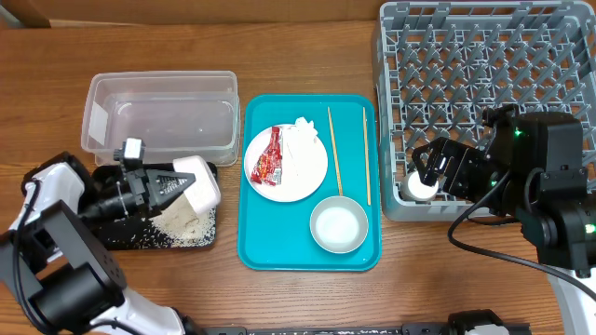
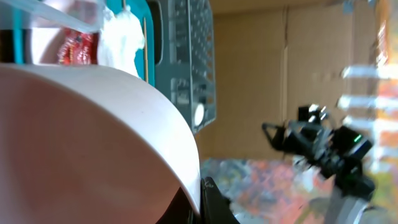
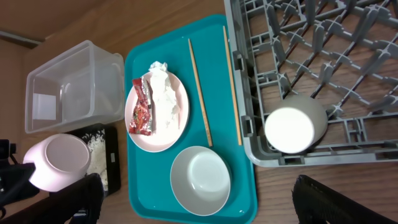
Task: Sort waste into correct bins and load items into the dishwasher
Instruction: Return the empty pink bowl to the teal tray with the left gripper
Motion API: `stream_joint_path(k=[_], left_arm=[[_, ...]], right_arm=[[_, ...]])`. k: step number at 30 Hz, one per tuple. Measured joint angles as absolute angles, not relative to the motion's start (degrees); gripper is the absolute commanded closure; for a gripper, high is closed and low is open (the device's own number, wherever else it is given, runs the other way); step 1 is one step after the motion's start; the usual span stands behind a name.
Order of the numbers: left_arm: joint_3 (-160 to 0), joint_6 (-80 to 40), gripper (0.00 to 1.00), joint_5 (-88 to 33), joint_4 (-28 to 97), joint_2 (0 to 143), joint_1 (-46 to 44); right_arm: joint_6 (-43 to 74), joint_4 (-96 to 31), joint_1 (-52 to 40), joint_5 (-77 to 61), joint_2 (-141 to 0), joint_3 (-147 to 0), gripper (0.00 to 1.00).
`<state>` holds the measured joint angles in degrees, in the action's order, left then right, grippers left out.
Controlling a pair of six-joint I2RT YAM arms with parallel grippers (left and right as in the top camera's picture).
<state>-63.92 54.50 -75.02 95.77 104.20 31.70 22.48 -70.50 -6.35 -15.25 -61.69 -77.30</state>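
My left gripper (image 1: pixel 175 186) is shut on the rim of a pale bowl (image 1: pixel 199 180), held tilted over the black tray (image 1: pixel 112 233), where a pile of rice (image 1: pixel 182 223) lies. The bowl fills the lower left of the left wrist view (image 2: pixel 93 143). My right gripper (image 1: pixel 430 172) is open and empty above the tiny white cup (image 3: pixel 295 124), which sits in the front-left corner of the grey dish rack (image 1: pixel 484 102). The white plate (image 1: pixel 303 172) holds the red packet (image 1: pixel 270 156) and napkin (image 1: pixel 303 138). Two chopsticks (image 1: pixel 335 149) and a second bowl (image 1: pixel 338 225) lie on the teal tray.
The teal serving tray (image 1: pixel 261 242) lies between the bins and the rack. The clear tub (image 1: pixel 158 121) stands behind the black tray and looks empty. Bare wooden table runs along the front and back edges.
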Motion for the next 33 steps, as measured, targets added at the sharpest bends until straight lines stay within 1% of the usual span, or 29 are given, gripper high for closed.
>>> stream_joint_path(k=[4, 9, 11, 15, 24, 27, 30, 31, 33], left_arm=[[-63.94, 49.95, 0.96, -72.49, 88.64, 98.59, 28.8], [-64.01, 35.9, 0.96, -63.83, 80.93, 93.45, 25.74], [-64.01, 30.04, 0.96, -59.88, 79.24, 91.5, 22.74], [-64.03, 16.62, 0.96, -50.35, 73.91, 87.2, 11.97], [-64.07, -15.16, 0.96, -18.9, 64.05, 85.19, -23.0], [-64.07, -23.35, 0.96, -11.33, 61.87, 86.41, -31.2], [-64.07, -29.45, 0.96, -6.15, 60.99, 88.33, -36.14], [-64.07, -31.11, 0.92, -5.06, 60.62, 89.03, -37.36], [-64.07, -33.61, 0.81, -3.25, 59.81, 90.45, -39.55]], right_arm=[[22.48, -70.48, -6.37, -15.25, -61.69, -77.3, 0.02], [22.48, -70.52, -6.35, -15.25, -61.69, -77.3, 0.02], [22.48, -70.5, -6.37, -15.25, -61.69, -77.3, 0.01], [22.48, -70.5, -6.35, -15.22, -61.69, -77.3, 0.01], [22.46, -72.51, -6.35, -15.22, -61.69, -77.3, 0.01], [22.48, -72.95, -6.35, -15.25, -61.69, -77.3, 0.01], [22.48, -72.97, -6.35, -15.22, -61.69, -77.3, 0.01], [22.46, -72.97, -6.37, -15.22, -61.69, -77.3, 0.01], [22.46, -72.97, -6.35, -15.22, -61.69, -77.3, 0.01]])
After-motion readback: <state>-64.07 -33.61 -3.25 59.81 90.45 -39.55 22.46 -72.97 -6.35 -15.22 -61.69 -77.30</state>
